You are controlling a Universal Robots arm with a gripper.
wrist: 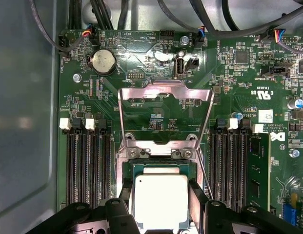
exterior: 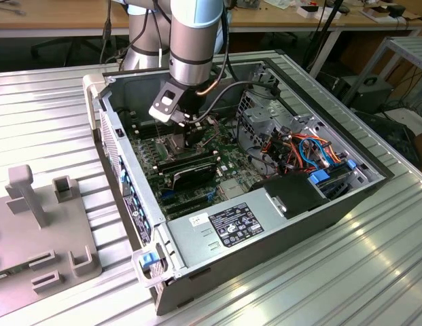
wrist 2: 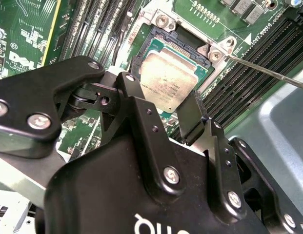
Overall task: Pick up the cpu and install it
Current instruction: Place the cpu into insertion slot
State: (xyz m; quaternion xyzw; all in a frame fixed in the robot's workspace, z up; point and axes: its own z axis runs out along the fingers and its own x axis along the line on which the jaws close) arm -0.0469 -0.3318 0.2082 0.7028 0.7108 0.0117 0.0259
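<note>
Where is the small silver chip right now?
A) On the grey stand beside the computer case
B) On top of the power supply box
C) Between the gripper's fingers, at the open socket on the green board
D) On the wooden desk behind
C: in the first wrist view the chip sits between the gripper's black fingers at the socket, whose metal plate is flipped open.

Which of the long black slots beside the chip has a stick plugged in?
The one farthest from the cpu, on the side away from the round battery: a green memory stick stands in it. The others look empty.
</note>
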